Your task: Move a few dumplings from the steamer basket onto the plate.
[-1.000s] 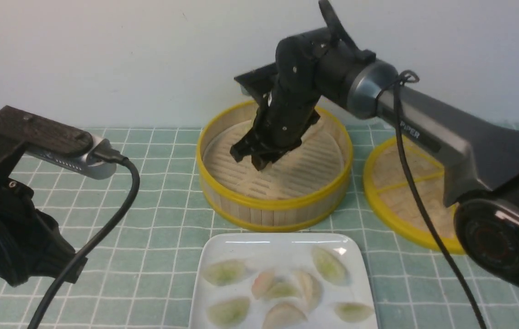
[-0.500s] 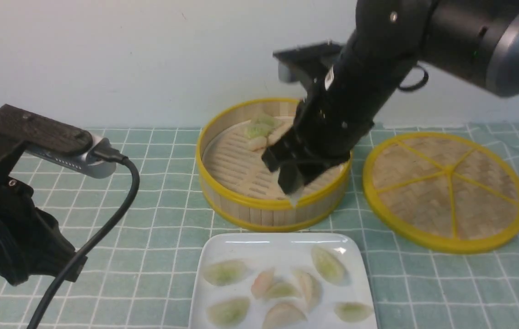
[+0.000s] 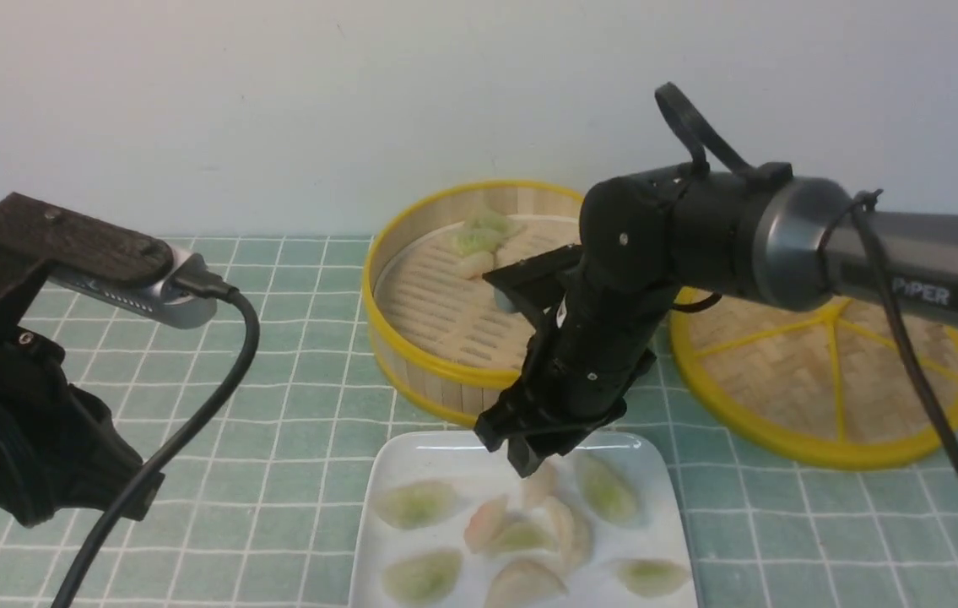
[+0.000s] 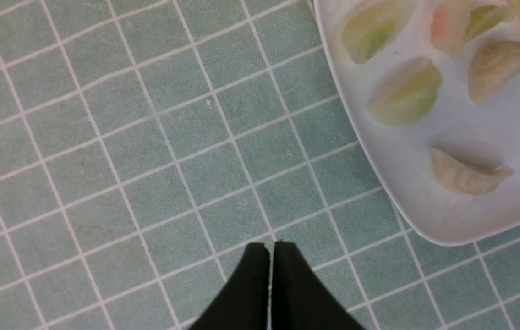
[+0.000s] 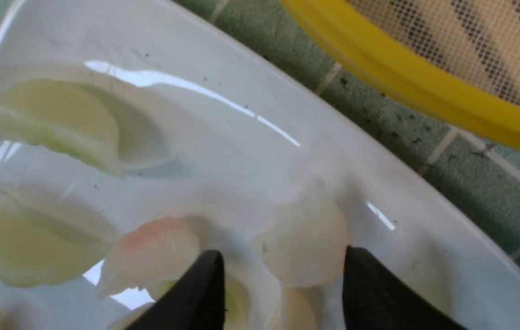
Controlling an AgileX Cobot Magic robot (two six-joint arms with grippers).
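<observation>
The white plate (image 3: 436, 460) lies at the front and bears several green and pink-white dumplings (image 3: 419, 502). My right gripper (image 3: 525, 456) hangs open just above the plate's far edge. In the right wrist view a pale dumpling (image 5: 305, 247) lies on the plate (image 5: 241, 151) between the spread fingertips of that gripper (image 5: 282, 259); I cannot tell whether they touch it. It also shows in the front view (image 3: 539, 487). The steamer basket (image 3: 424, 363) behind holds a few dumplings (image 3: 479, 241) at its far side. My left gripper (image 4: 270, 245) is shut and empty over the cloth beside the plate (image 4: 392, 183).
The woven lid with yellow spokes (image 3: 825, 380) lies flat to the right of the basket. My left arm and its cable (image 3: 31, 397) fill the near left. A green checked cloth (image 3: 293, 355) covers the table. A pale wall stands behind.
My right gripper rose out of the basket with a pale dumpling, came forward and down to the plate, and now stands open with the dumpling on the plate. The left arm has not moved.
</observation>
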